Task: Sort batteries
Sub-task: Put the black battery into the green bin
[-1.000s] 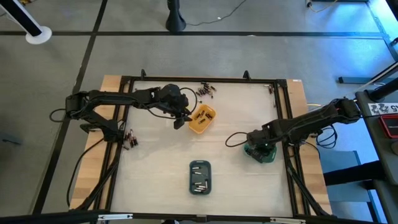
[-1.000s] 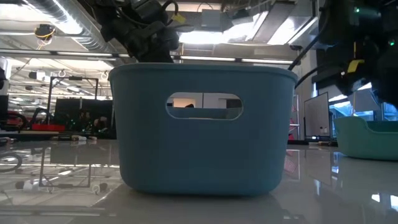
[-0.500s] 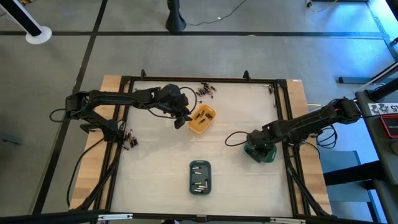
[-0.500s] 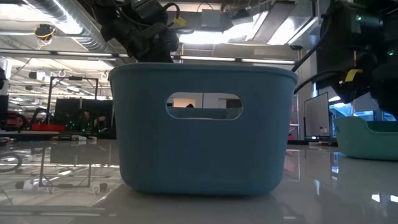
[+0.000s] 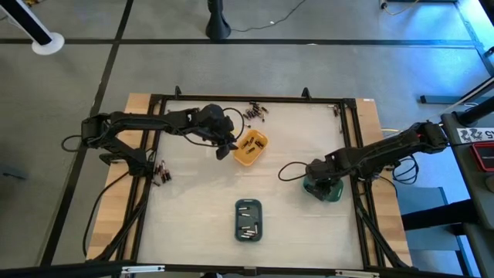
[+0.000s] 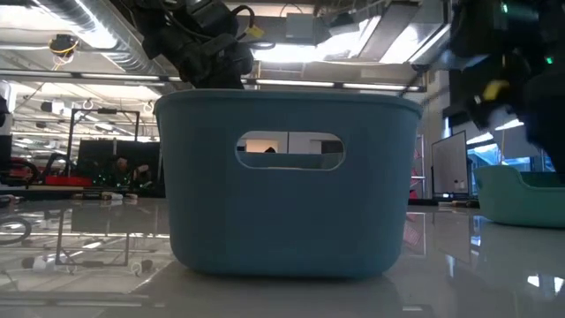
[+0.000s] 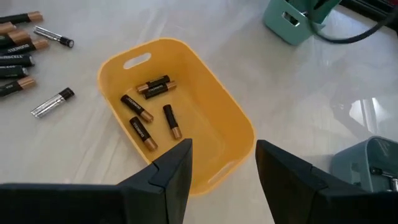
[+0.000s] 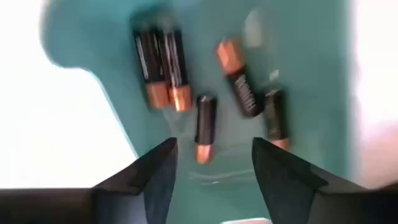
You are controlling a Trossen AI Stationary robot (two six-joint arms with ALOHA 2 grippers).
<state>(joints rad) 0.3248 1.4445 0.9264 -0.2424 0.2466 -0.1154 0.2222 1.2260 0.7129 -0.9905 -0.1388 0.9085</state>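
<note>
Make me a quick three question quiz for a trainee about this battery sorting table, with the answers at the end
1. True or false: the orange tray is empty.
2. Which tray is the right gripper above? A) orange tray B) green tray C) slate-blue tray
3. Fill in: the left gripper is over the near rim of the ______ tray, with nothing between its fingers.

Key
1. False. Five batteries lie inside the orange tray.
2. B. The right wrist view looks down between open fingers at five batteries on the green tray's floor.
3. Orange. More loose batteries lie on the table beside that tray.
</note>
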